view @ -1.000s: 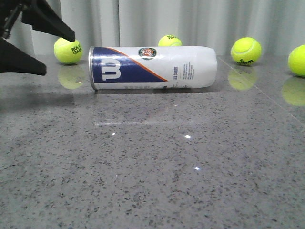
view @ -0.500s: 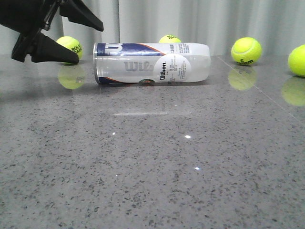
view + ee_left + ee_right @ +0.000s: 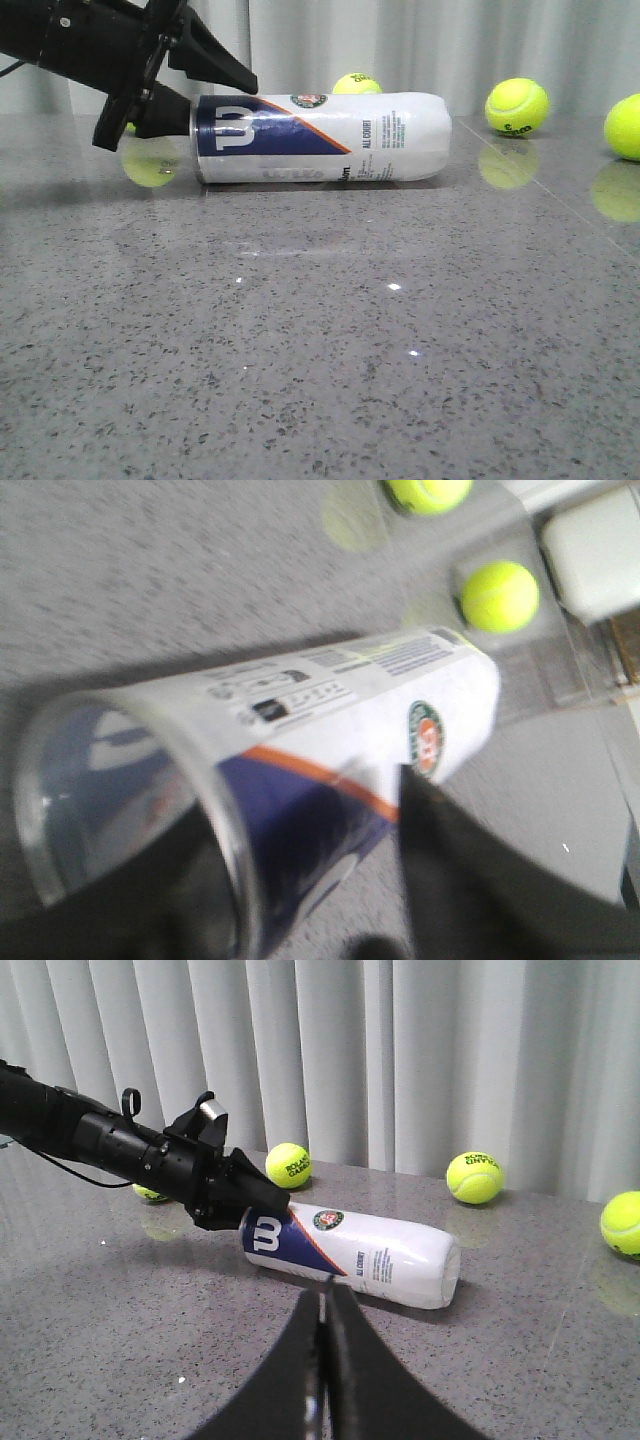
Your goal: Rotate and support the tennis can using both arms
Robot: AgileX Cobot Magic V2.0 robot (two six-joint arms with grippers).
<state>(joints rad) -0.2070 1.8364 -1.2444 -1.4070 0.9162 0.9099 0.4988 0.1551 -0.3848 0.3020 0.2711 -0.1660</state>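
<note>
Left pincer straddles the lying tennis can's open end.

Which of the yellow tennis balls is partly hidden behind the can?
The tennis ball peeking over the top of the lying tennis can, just right of its round badge. Only its upper half shows; the two balls off to the right stand in plain view.

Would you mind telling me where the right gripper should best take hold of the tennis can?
Probably the rounded closed end of the tennis can, approached from the robot's right. The can lies on its side, and the left gripper already straddles the open rim at the opposite end. The right gripper, fingers together, would have to open first.
</note>
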